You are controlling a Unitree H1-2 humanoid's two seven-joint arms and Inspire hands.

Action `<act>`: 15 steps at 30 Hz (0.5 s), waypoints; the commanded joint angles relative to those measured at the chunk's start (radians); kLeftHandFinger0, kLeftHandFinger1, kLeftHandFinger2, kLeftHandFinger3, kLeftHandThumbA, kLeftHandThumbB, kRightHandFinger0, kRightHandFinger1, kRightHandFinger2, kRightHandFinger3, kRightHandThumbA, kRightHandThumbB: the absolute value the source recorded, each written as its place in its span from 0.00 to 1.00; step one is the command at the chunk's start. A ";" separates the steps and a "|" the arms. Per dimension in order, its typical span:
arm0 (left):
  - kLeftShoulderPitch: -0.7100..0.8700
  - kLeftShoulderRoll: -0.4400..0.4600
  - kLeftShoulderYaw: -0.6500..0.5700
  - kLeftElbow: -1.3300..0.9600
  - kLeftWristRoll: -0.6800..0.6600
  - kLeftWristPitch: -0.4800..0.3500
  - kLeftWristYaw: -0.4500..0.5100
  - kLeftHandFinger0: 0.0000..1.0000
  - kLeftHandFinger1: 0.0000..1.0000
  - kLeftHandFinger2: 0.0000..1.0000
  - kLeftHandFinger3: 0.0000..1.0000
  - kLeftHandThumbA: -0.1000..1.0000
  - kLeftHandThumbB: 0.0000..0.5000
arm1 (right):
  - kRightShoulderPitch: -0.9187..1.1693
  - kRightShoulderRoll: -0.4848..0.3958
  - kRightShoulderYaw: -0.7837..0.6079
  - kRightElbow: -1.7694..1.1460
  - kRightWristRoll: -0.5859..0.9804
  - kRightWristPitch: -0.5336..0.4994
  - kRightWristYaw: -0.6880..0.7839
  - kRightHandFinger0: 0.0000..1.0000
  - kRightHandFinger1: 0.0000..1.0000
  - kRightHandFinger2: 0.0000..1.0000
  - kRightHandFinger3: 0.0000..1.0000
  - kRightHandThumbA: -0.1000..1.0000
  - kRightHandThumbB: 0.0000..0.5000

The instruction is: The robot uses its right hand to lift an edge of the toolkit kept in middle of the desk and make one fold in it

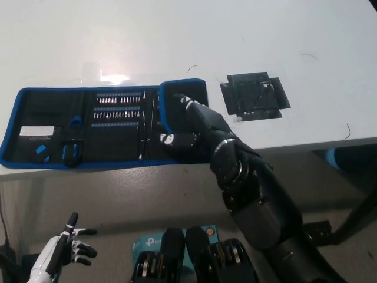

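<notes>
We see the black right hand (197, 127) reaching onto the desk (177, 41), its fingers (189, 105) stretched over the raised right flap of the toolkit (103, 127) while the thumb is spread apart from them, pinching nothing. The kit lies open along the desk's near edge, extending away to the left of the fingers. The white left hand (65, 250) rests low, fingers apart, holding nothing.

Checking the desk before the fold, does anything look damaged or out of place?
A black patch of crossed tape strips sits on the white desk right of the toolkit, scuffed and uneven. The toolkit's right flap is partly raised beside the right hand.
</notes>
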 commanded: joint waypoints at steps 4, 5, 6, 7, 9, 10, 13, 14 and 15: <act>0.005 0.018 0.006 -0.030 0.001 -0.003 -0.009 0.47 0.45 0.36 0.63 1.00 0.97 | -0.017 0.125 -0.238 -0.275 -0.091 0.006 0.352 1.00 1.00 1.00 1.00 0.78 1.00; 0.005 0.015 0.009 -0.028 -0.002 0.001 -0.007 0.48 0.46 0.36 0.64 1.00 0.98 | -0.012 0.125 -0.282 -0.351 -0.063 0.006 0.397 1.00 1.00 1.00 1.00 0.76 1.00; 0.006 0.014 0.010 -0.029 -0.003 0.003 -0.006 0.48 0.47 0.36 0.63 1.00 1.00 | -0.010 0.129 -0.299 -0.370 -0.063 0.006 0.413 1.00 1.00 1.00 1.00 0.75 1.00; 0.005 0.013 0.012 -0.032 -0.003 0.006 -0.003 0.49 0.47 0.36 0.63 1.00 0.99 | -0.009 0.134 -0.337 -0.399 -0.042 0.006 0.432 1.00 1.00 1.00 1.00 0.71 1.00; 0.006 0.014 0.013 -0.032 -0.002 0.007 -0.003 0.48 0.46 0.35 0.63 1.00 1.00 | 0.005 0.163 -0.449 -0.467 0.006 0.006 0.483 1.00 1.00 1.00 1.00 0.63 0.96; 0.003 0.014 0.012 -0.026 0.000 0.004 -0.003 0.47 0.46 0.36 0.63 1.00 1.00 | 0.009 0.168 -0.501 -0.495 0.038 0.006 0.498 1.00 1.00 1.00 1.00 0.60 0.94; 0.001 0.012 0.013 -0.021 0.000 -0.006 -0.002 0.45 0.44 0.35 0.62 1.00 1.00 | 0.050 0.133 -0.613 -0.607 0.184 0.006 0.521 1.00 1.00 1.00 1.00 0.55 0.66; 0.002 0.013 0.015 -0.019 -0.001 -0.008 -0.002 0.45 0.44 0.35 0.62 1.00 1.00 | 0.046 0.141 -0.625 -0.611 0.179 0.006 0.532 1.00 1.00 1.00 1.00 0.54 0.65; 0.002 0.014 0.014 -0.020 -0.001 -0.004 -0.003 0.46 0.46 0.36 0.62 1.00 1.00 | 0.078 0.094 -0.617 -0.632 0.272 0.006 0.504 1.00 1.00 1.00 1.00 0.51 0.52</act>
